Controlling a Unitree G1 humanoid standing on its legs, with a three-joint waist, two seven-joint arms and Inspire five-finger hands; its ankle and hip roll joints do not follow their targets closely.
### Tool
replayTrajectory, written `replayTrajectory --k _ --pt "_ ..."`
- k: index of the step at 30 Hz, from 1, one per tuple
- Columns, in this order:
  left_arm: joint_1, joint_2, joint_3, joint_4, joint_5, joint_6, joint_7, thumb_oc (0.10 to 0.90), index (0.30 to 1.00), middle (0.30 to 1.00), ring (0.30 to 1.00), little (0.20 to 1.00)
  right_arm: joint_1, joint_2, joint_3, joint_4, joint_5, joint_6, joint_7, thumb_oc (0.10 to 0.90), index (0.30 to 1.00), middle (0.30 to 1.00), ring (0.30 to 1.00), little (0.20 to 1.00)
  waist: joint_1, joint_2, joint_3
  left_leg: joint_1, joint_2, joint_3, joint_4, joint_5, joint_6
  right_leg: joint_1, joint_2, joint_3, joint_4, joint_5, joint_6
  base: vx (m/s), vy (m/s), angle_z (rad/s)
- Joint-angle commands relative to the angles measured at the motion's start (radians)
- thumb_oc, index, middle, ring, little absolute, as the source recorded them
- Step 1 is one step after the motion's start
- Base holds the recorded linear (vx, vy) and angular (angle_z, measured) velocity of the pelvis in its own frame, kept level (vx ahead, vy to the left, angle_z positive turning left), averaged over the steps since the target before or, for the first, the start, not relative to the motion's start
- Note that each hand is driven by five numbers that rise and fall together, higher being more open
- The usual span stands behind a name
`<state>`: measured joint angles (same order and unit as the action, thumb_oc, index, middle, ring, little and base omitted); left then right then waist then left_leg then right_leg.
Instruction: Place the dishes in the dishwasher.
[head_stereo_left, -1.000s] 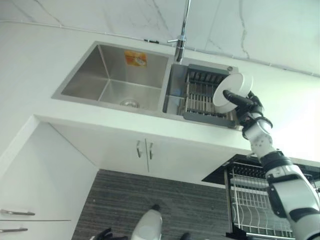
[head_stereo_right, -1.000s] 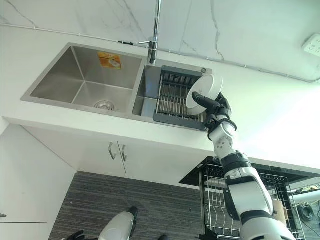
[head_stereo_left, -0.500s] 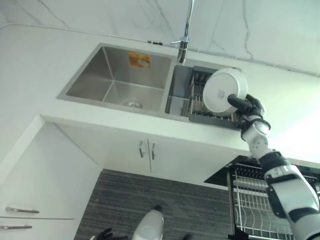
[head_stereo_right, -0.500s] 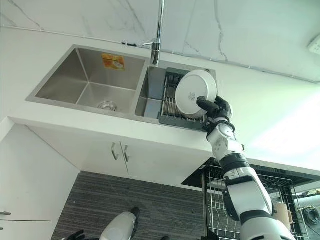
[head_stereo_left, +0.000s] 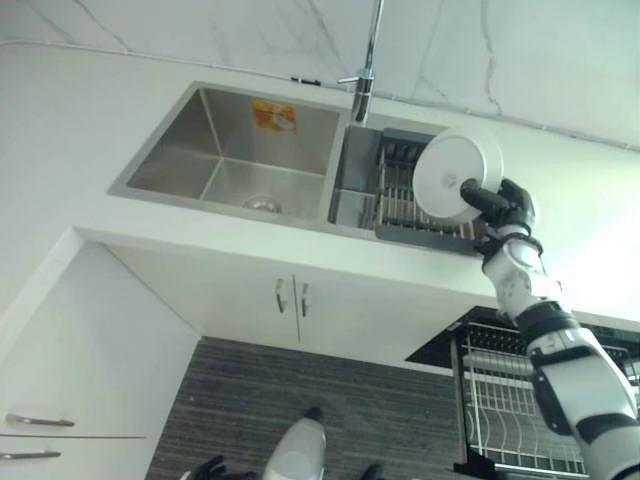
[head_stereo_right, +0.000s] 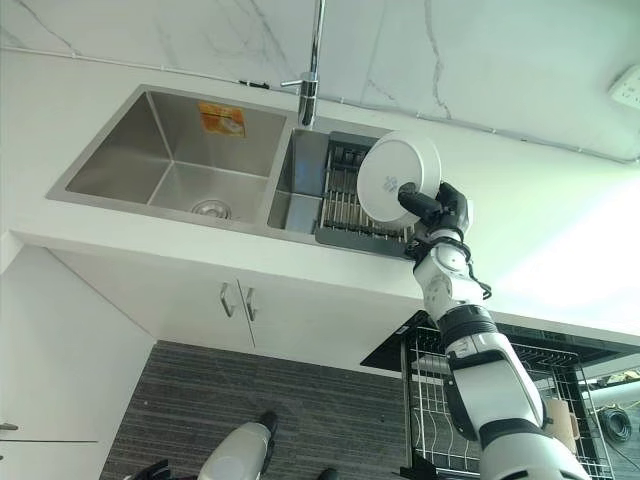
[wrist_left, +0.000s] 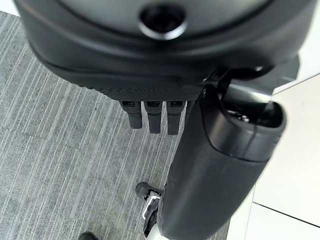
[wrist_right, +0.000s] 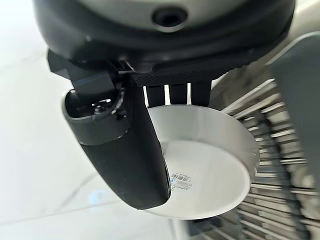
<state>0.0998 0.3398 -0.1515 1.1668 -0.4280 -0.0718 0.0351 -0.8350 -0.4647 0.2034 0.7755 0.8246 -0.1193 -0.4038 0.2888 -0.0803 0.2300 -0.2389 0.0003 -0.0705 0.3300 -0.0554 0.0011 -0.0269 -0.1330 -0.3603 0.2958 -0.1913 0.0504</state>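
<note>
Right hand (head_stereo_left: 505, 205) is raised above the counter at the sink's right end, thumb pressed across the underside of a white plate (head_stereo_left: 455, 172) and fingers (wrist_right: 170, 94) behind its far face: a pinch grasp on the rim area. Plate is round, plain white, glossy, with a deep side wall; its underside faces the head camera and carries a small printed label near the centre. It is held on edge, nearly upright, in the air over the right basin, clear of everything below it. Directly beneath and behind the plate: a dark grey drying rack (head_stereo_left: 400, 195) with metal bars, seated in the right compartment of the sink (head_stereo_left: 230, 150). Left compartment is bare stainless steel with a drain and an orange sticker on its back wall. A chrome faucet (head_stereo_left: 365, 75) rises from the back edge between the two basins. White countertop (head_stereo_left: 60, 130) surrounds the sink, marble-patterned wall behind. Below the counter, white cabinet doors (head_stereo_left: 290, 300) with two slim handles. Lower right, under the right arm, the pulled-out dishwasher rack (head_stereo_left: 505, 400) of white wire, well below the plate. Left hand (wrist_left: 155, 115) hangs low over the grey striped floor (wrist_left: 60, 150), fingers relaxed and straight, grasping nothing.
</note>
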Motion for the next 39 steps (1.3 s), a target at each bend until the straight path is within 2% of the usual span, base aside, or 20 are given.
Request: replayTrajectory --k 1,4,6,11,13,16,17,18,20,25,28,31,33,39 --pt "0.041 0.020 -0.012 0.022 -0.020 -0.017 0.026 0.800 0.900 0.900 0.900 0.900 -0.072 -0.034 -0.012 -0.217 -0.085 -0.286 -0.030 0.400 0.300 0.300 0.300 0.300 -0.017 -0.009 -0.072 0.037 0.054 0.016 -0.030 -0.041 -0.063 -0.014 -0.025 0.062 0.004 0.043 0.031 -0.08 -0.001 -0.14" --pt "0.039 0.003 -0.004 0.042 -0.014 -0.013 0.041 0.800 0.900 0.900 0.900 0.900 -0.040 -0.015 -0.009 -0.363 -0.128 -0.326 -0.054 0.400 0.300 0.300 0.300 0.300 -0.042 -0.004 -0.089 0.043 0.059 0.031 -0.030 -0.040 -0.063 -0.024 -0.023 0.080 0.004 0.048 0.030 -0.09 0.010 -0.17" --pt "0.044 -0.018 0.005 0.068 -0.014 -0.019 0.047 0.800 0.900 0.900 0.900 0.900 -0.001 0.008 0.011 -0.507 -0.185 -0.343 -0.108 0.400 0.300 0.300 0.300 0.300 -0.070 0.005 -0.102 0.054 0.066 0.047 -0.030 -0.044 -0.060 -0.031 -0.020 0.099 0.004 0.050 0.027 -0.08 0.018 -0.29" --pt "0.051 -0.075 0.031 0.092 0.008 -0.040 0.065 0.800 0.900 0.900 0.900 0.900 0.148 0.017 0.000 -0.791 -0.261 -0.365 -0.173 0.400 0.300 0.300 0.300 0.300 -0.146 0.023 -0.126 0.082 0.086 0.093 -0.030 -0.060 -0.058 -0.045 -0.004 0.164 0.004 0.053 0.025 -0.05 0.001 -0.40" --pt "0.034 -0.096 0.028 0.099 -0.008 -0.039 0.071 0.800 0.900 0.900 0.900 0.900 0.223 -0.008 -0.028 -0.909 -0.324 -0.349 -0.198 0.400 0.300 0.300 0.300 0.300 -0.198 0.034 -0.133 0.095 0.103 0.127 -0.030 -0.068 -0.061 -0.056 0.005 0.202 0.004 0.056 0.026 -0.06 -0.007 -0.64" --pt "0.026 -0.105 0.021 0.093 -0.021 -0.035 0.075 0.800 0.900 0.900 0.900 0.900 0.294 -0.027 -0.039 -0.959 -0.348 -0.352 -0.204 0.400 0.300 0.300 0.300 0.300 -0.229 0.040 -0.136 0.104 0.115 0.150 -0.030 -0.071 -0.063 -0.064 0.012 0.228 0.004 0.060 0.027 -0.03 -0.019 -0.55" --pt "0.032 -0.113 0.022 0.085 -0.031 -0.041 0.079 0.800 0.900 0.900 0.900 0.900 0.364 -0.031 -0.061 -0.984 -0.388 -0.366 -0.228 0.400 0.300 0.300 0.300 0.300 -0.254 0.042 -0.137 0.112 0.125 0.167 -0.030 -0.073 -0.063 -0.070 0.017 0.248 0.004 0.063 0.029 -0.01 -0.035 -0.52" --pt "0.037 -0.118 0.025 0.082 -0.033 -0.045 0.079 0.800 0.900 0.900 0.900 0.900 0.403 -0.033 -0.076 -0.994 -0.397 -0.377 -0.230 0.400 0.300 0.300 0.300 0.300 -0.263 0.043 -0.139 0.116 0.130 0.175 -0.030 -0.075 -0.064 -0.072 0.019 0.258 0.004 0.064 0.029 0.00 -0.046 -0.50" --pt "0.053 -0.137 0.044 0.063 -0.066 -0.055 0.071 0.800 0.900 0.900 0.900 0.900 0.567 -0.046 -0.164 -1.009 -0.394 -0.405 -0.227 0.400 0.300 0.300 0.300 0.300 -0.309 0.045 -0.139 0.133 0.148 0.210 -0.030 -0.081 -0.064 -0.077 0.020 0.281 0.004 0.071 0.035 0.01 -0.034 -0.51" --pt "0.082 -0.154 0.056 0.045 -0.052 -0.058 0.073 0.800 0.900 0.900 0.900 0.900 0.720 -0.031 -0.245 -0.969 -0.407 -0.381 -0.164 0.400 0.300 0.300 0.300 0.300 -0.356 0.047 -0.121 0.170 0.174 0.265 -0.030 -0.089 -0.059 -0.054 0.008 0.278 0.004 0.073 0.038 0.01 -0.012 -0.72" --pt "0.087 -0.151 0.063 0.036 -0.028 -0.048 0.075 0.800 0.900 0.900 0.900 0.900 0.751 -0.026 -0.262 -0.943 -0.413 -0.342 -0.120 0.400 0.300 0.300 0.300 0.300 -0.369 0.048 -0.117 0.181 0.179 0.278 -0.030 -0.087 -0.053 -0.040 0.012 0.273 0.004 0.075 0.033 0.04 -0.011 -0.27" --pt "0.081 -0.136 0.060 0.030 -0.036 -0.037 0.084 0.800 0.900 0.900 0.900 0.900 0.761 -0.022 -0.245 -0.868 -0.436 -0.336 -0.072 0.400 0.300 0.300 0.300 0.300 -0.375 0.052 -0.102 0.199 0.174 0.274 -0.030 -0.082 -0.042 -0.018 0.016 0.257 0.004 0.075 0.023 0.06 -0.018 -0.08" --pt "0.073 -0.131 0.056 0.025 -0.036 -0.031 0.085 0.800 0.900 0.900 0.900 0.900 0.748 -0.013 -0.224 -0.817 -0.437 -0.349 -0.066 0.400 0.300 0.300 0.300 0.300 -0.371 0.051 -0.094 0.206 0.171 0.270 -0.030 -0.080 -0.039 -0.012 0.015 0.251 0.004 0.073 0.019 0.01 -0.017 -0.04" --pt "0.063 -0.124 0.016 -0.001 0.009 0.008 0.088 0.800 0.900 0.900 0.900 0.900 0.695 0.015 -0.150 -0.641 -0.475 -0.326 -0.046 0.400 0.300 0.300 0.300 0.300 -0.335 0.056 -0.086 0.209 0.151 0.236 -0.030 -0.079 -0.038 0.011 0.005 0.222 0.004 0.056 0.011 0.03 -0.010 0.04"
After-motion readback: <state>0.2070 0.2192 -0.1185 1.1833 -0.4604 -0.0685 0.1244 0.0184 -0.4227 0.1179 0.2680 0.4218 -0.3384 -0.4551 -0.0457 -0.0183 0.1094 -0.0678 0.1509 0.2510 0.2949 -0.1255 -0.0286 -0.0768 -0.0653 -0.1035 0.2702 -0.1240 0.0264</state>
